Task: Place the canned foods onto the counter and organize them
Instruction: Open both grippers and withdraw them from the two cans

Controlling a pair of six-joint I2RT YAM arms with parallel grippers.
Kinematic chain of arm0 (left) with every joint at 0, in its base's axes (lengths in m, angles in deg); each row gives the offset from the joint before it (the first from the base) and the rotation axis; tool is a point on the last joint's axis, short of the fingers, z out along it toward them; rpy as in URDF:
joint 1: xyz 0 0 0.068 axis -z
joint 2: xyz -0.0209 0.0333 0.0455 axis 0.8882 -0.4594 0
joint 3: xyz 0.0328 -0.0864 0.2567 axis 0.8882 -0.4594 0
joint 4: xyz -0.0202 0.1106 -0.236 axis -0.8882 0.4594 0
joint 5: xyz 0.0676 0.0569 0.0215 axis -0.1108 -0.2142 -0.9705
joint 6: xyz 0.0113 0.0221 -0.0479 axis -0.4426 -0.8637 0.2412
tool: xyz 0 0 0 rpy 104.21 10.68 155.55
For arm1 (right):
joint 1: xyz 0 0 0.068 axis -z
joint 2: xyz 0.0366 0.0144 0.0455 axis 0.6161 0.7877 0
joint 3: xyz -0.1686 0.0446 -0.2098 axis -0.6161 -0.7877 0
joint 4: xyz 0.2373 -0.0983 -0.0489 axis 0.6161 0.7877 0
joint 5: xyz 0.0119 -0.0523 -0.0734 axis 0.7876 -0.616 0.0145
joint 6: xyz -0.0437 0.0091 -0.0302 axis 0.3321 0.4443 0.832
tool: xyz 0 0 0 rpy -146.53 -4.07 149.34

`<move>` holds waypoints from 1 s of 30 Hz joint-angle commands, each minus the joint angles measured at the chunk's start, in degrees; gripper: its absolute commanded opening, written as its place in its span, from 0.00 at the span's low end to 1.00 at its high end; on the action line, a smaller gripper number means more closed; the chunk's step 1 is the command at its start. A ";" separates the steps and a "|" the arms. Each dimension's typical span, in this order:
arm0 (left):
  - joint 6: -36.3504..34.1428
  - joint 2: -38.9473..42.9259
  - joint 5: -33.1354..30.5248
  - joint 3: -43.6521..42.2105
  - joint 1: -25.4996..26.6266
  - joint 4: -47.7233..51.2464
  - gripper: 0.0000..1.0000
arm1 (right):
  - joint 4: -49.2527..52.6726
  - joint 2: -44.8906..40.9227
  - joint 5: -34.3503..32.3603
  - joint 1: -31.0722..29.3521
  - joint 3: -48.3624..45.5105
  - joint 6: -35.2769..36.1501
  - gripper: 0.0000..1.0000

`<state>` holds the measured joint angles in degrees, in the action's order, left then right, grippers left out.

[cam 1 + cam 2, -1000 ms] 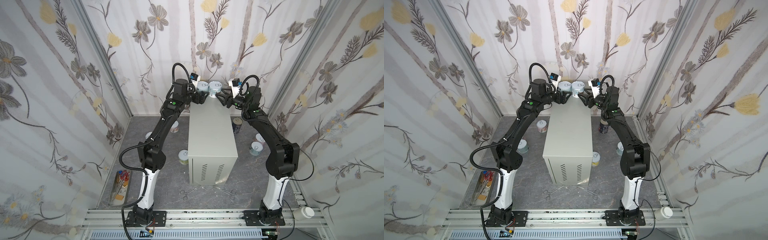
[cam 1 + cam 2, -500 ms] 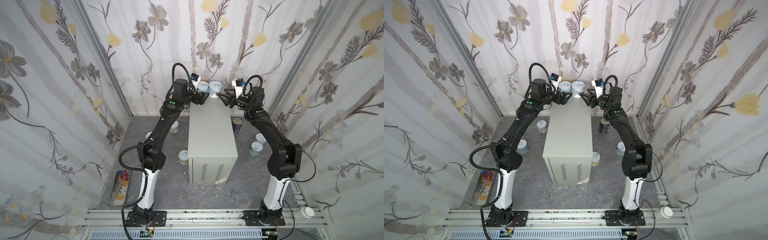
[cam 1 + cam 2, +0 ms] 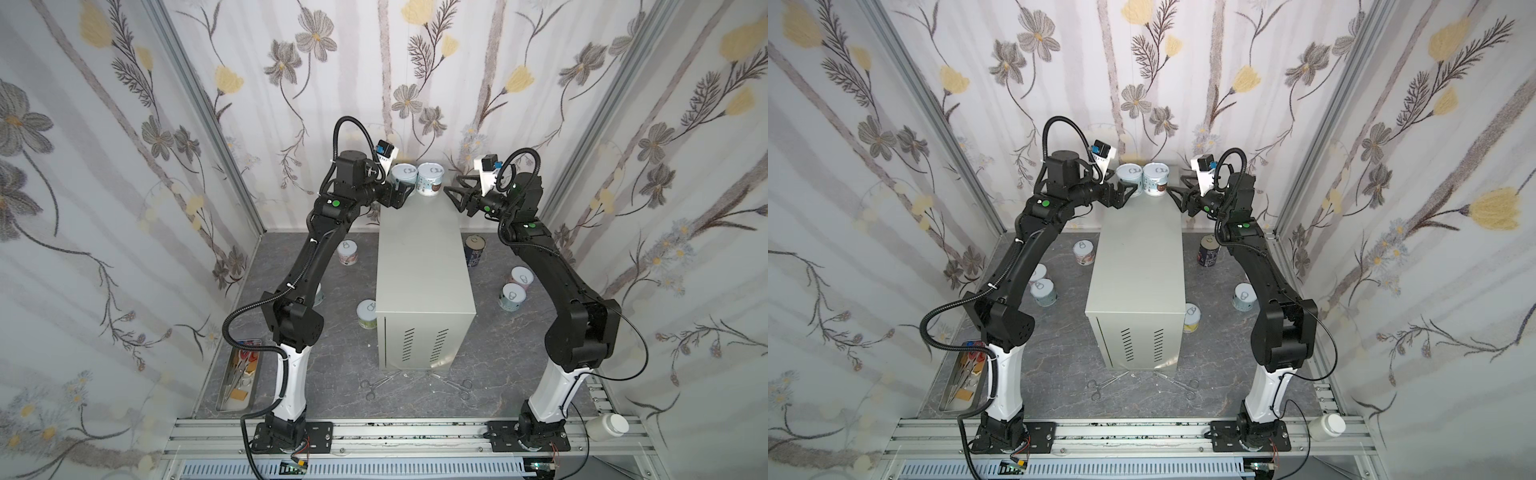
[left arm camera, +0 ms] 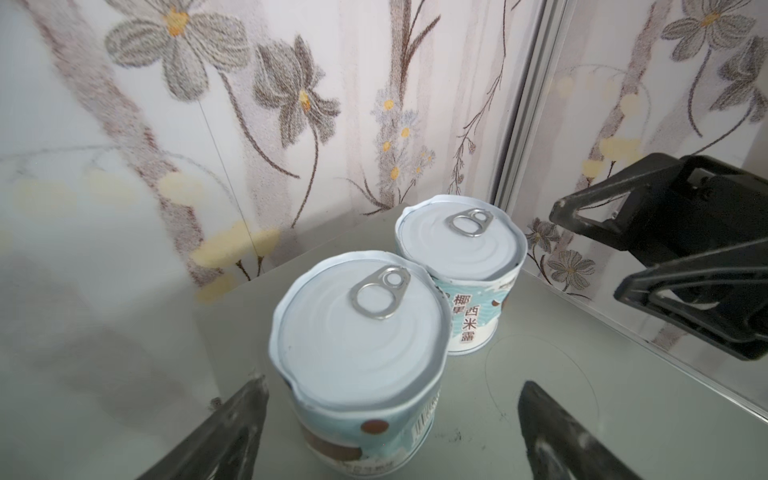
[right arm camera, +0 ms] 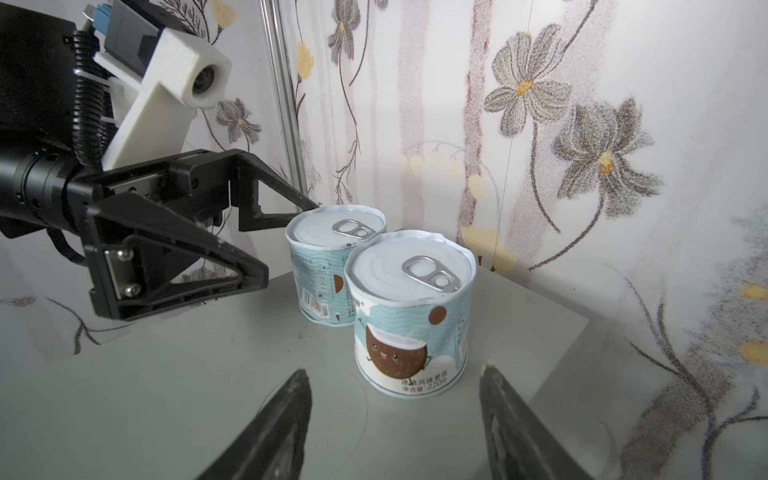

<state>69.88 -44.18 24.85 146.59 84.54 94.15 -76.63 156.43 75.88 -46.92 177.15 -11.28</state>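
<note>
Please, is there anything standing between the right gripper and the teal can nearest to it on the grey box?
Nothing visible does. The right gripper, fingers apart, faces the coconut-face can across bare counter top. The second teal can stands beyond it, not in the way.

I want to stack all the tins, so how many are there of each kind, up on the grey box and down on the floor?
Short cans on the counter: 2
Short cans on the floor: 7
Tall dark-blue can, on the floor: 1
Total: 10 cans
</note>
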 commanded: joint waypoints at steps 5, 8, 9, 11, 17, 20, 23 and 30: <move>-2.95 8.07 -4.61 -4.60 -2.67 2.10 0.94 | 2.71 -8.91 -5.81 1.06 -8.17 1.28 0.69; -5.16 10.41 -5.76 -6.84 -3.18 3.40 0.92 | 4.14 -11.52 -6.64 1.15 -9.55 1.20 0.75; -6.27 11.08 -6.19 -7.87 -3.27 4.00 0.92 | 3.76 -12.02 -6.51 1.06 -10.56 0.87 0.79; -7.70 12.66 -6.37 -10.59 -3.26 4.58 0.92 | 0.91 -14.76 -6.28 1.06 -13.68 -0.52 0.86; -8.89 23.74 -5.54 -32.97 -3.32 -11.05 0.91 | -1.05 -16.27 -4.05 0.63 -17.61 5.71 0.93; -7.82 29.97 -5.14 -46.67 -3.31 -26.23 0.91 | -4.15 -15.09 -5.00 0.10 -17.20 7.06 0.93; -6.74 32.15 -4.72 -52.44 -3.24 -33.12 0.91 | -3.59 -13.07 -4.94 0.01 -14.39 7.39 0.92; -5.79 35.41 -5.39 -56.81 -3.15 -30.62 0.90 | 2.82 -17.97 -15.01 0.09 -18.77 6.28 0.91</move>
<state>63.19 -10.98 19.76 91.83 81.37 67.26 -76.43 141.32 67.20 -46.96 160.27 -5.34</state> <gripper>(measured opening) 0.896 0.911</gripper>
